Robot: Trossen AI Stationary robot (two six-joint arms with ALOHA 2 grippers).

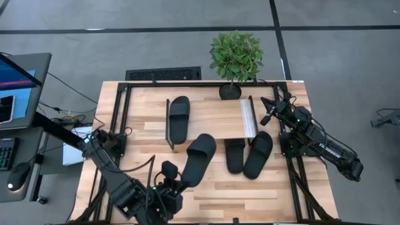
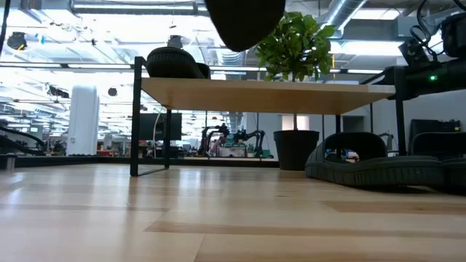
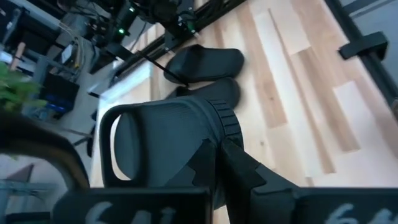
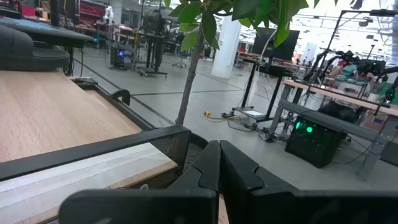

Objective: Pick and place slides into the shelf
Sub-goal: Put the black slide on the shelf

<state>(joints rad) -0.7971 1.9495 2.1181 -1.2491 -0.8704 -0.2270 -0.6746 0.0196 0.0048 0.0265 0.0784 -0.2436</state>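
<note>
My left gripper [image 1: 177, 182], lower centre, pinches one slide [image 1: 199, 159] lifted off the tabletop [image 1: 250, 190]. My right gripper [image 1: 267, 117], fingers pressed together and empty, waits right of the shelf [image 1: 212, 115].

My two arms matte black and chunky-jointed, thin black cables looping along the links, small green indicator lights glowing near the wrists, white lettering on the right forearm, left end effector [image 3: 230, 155] and right end effector [image 4: 219, 163] with angular dark fingers.
</note>
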